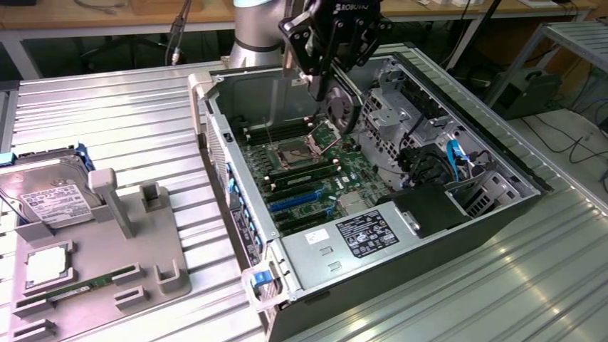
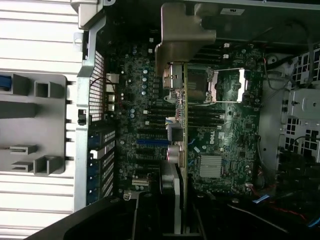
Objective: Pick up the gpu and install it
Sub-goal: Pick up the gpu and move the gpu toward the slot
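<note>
My gripper (image 1: 328,75) hangs over the open computer case (image 1: 238,214), shut on the gpu (image 1: 339,107). The card hangs on edge below the fingers, its black fan face showing, above the motherboard (image 1: 304,171) near the CPU socket. In the wrist view the gpu (image 2: 183,125) is seen edge-on as a thin green board. Its silver end bracket (image 2: 182,35) points toward the case's rear wall. My gripper (image 2: 175,220) clamps the card's near edge. The blue expansion slots (image 1: 299,203) lie on the board below, apart from the card.
A grey fixture tray (image 1: 124,256) at the exterior view's left carries a silver hard drive (image 1: 53,203), a CPU (image 1: 48,267) and a thin RAM stick (image 1: 90,288). A power supply (image 1: 366,231) and drive cages (image 1: 399,114) crowd the case. The table is ribbed metal.
</note>
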Controlling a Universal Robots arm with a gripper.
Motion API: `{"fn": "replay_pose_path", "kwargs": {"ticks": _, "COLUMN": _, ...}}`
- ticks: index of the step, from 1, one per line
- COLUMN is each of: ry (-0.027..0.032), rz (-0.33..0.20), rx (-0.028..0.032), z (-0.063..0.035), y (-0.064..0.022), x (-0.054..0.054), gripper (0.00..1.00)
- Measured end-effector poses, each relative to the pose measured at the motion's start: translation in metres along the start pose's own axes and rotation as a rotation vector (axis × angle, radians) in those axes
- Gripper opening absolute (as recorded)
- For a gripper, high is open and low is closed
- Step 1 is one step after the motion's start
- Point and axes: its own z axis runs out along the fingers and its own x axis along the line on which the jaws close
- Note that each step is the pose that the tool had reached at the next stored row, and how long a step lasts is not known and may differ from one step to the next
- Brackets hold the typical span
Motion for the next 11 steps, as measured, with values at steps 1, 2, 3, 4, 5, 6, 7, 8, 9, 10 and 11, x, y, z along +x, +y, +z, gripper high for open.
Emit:
{"fn": "replay_pose_path", "kwargs": {"ticks": 1, "ry": 0.0000, "rz": 0.000, "rx": 0.0000, "z": 0.0002, "y": -0.0002, "x": -0.003, "gripper": 0.28}}
{"fn": "replay_pose_path", "kwargs": {"ticks": 2, "ry": 0.0000, "rz": 0.000, "rx": 0.0000, "z": 0.0003, "y": -0.0003, "x": -0.006, "gripper": 0.28}}
{"fn": "replay_pose_path", "kwargs": {"ticks": 3, "ry": 0.0000, "rz": 0.000, "rx": 0.0000, "z": 0.0005, "y": -0.0005, "x": -0.008, "gripper": 0.28}}
{"fn": "replay_pose_path", "kwargs": {"ticks": 4, "ry": 0.0000, "rz": 0.000, "rx": 0.0000, "z": 0.0006, "y": -0.0006, "x": -0.010, "gripper": 0.28}}
{"fn": "replay_pose_path", "kwargs": {"ticks": 5, "ry": 0.0000, "rz": 0.000, "rx": -0.0001, "z": 0.0010, "y": -0.0007, "x": -0.012, "gripper": 0.28}}
{"fn": "replay_pose_path", "kwargs": {"ticks": 6, "ry": 0.0000, "rz": 0.000, "rx": 0.0000, "z": 0.0012, "y": -0.0008, "x": -0.014, "gripper": 0.28}}
{"fn": "replay_pose_path", "kwargs": {"ticks": 7, "ry": 0.0000, "rz": 0.000, "rx": 0.0001, "z": 0.0015, "y": -0.0009, "x": -0.016, "gripper": 0.28}}
{"fn": "replay_pose_path", "kwargs": {"ticks": 8, "ry": 0.0001, "rz": 0.001, "rx": 0.0001, "z": 0.0018, "y": -0.0010, "x": -0.018, "gripper": 0.28}}
{"fn": "replay_pose_path", "kwargs": {"ticks": 9, "ry": 0.0000, "rz": 0.001, "rx": 0.0000, "z": 0.0022, "y": -0.0011, "x": -0.021, "gripper": 0.28}}
{"fn": "replay_pose_path", "kwargs": {"ticks": 10, "ry": 0.0000, "rz": 0.003, "rx": 0.0000, "z": 0.0024, "y": -0.0013, "x": -0.023, "gripper": 0.28}}
{"fn": "replay_pose_path", "kwargs": {"ticks": 11, "ry": -0.0001, "rz": 0.004, "rx": 0.0000, "z": 0.0025, "y": -0.0014, "x": -0.023, "gripper": 0.28}}
